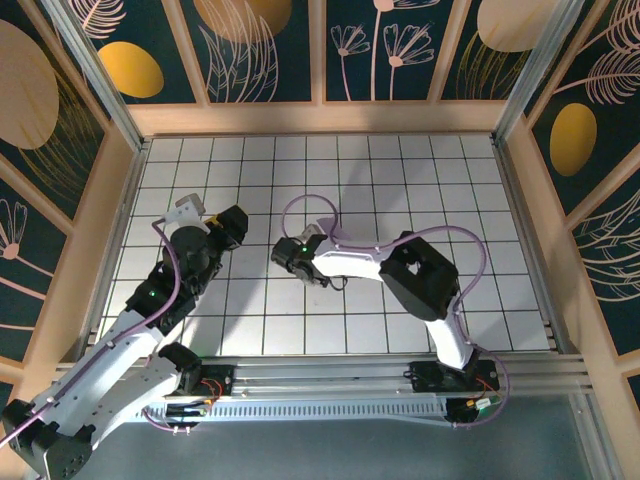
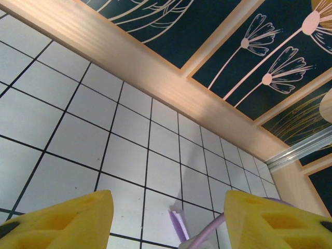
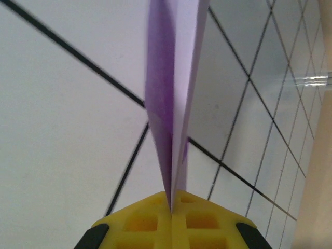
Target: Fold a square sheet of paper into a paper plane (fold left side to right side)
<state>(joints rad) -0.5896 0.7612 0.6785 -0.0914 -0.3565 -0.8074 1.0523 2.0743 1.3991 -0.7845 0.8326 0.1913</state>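
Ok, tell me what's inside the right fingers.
A folded purple paper, two layers standing edge-on, is pinched between the shut yellow right fingers. The clamped edge is covered by them. White table tiles lie behind.

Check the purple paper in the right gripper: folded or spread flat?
Folded: two layers of the paper meet in a narrow V, pinched in the shut right gripper.

White grid-tile table (image 1: 400, 180) w/ dark floral wall panels (image 1: 400, 50) (gold discs); alu rail (image 1: 330, 375) at near edge.

Bright even light; paper (image 3: 171, 104) softly blurred
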